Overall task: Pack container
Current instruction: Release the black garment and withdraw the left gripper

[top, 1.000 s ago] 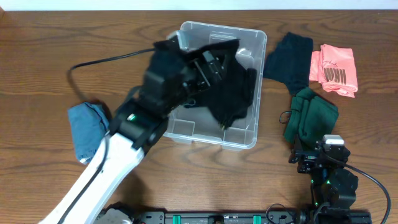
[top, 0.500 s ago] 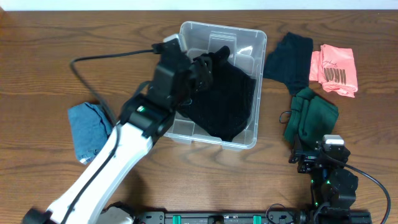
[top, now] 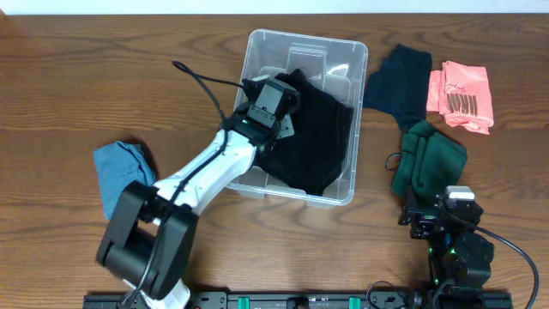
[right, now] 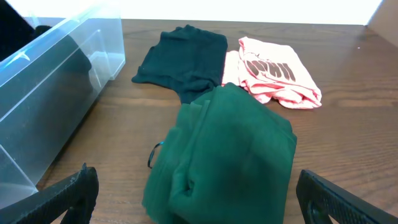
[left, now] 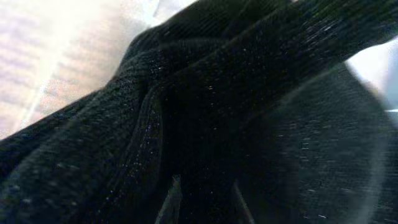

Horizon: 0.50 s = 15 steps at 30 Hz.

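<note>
The clear plastic container (top: 300, 37) stands at the middle of the table, with a black garment (top: 322, 142) lying in it. My left gripper (top: 287, 103) reaches into the container's left half, down on that garment. In the left wrist view black cloth (left: 205, 93) fills the frame. The two fingers (left: 169, 202) stand close together with cloth between them, so the left gripper (left: 204, 199) is shut on the garment. My right gripper (right: 199, 199) rests open at the near right, just short of a folded green garment (right: 230, 149).
Right of the container lie a dark garment (top: 399, 77), a pink printed garment (top: 463, 94) and the green garment (top: 425, 159). A blue cloth (top: 120, 172) lies at the left. The container's clear wall (right: 56, 81) shows at the left of the right wrist view.
My left arm has swung down and in, onto the black garment in the container. Its jaws have narrowed from wide open onto the cloth. The right arm has not moved.
</note>
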Tool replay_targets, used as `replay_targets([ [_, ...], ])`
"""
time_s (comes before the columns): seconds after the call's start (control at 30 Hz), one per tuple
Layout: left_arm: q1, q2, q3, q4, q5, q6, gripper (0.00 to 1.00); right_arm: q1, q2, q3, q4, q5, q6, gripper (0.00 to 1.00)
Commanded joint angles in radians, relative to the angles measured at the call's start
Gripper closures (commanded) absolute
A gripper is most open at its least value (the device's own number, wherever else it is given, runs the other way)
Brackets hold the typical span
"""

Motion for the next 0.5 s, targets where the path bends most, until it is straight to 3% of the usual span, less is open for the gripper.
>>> replay_targets([
  [0.0, 0.016, 0.072, 0.007, -0.049, -0.056, -0.048, 0.72, -0.005, -0.004, -0.005, 0.000, -0.002, 0.014, 0.01],
  [0.2, 0.018, 0.138, 0.007, -0.052, 0.005, -0.098, 0.72, -0.005, -0.004, -0.005, 0.000, -0.002, 0.014, 0.01],
  [0.47, 0.109, 0.005, 0.011, -0.058, -0.006, -0.064, 0.71, -0.005, -0.004, -0.005, 0.000, -0.002, 0.014, 0.01],
])
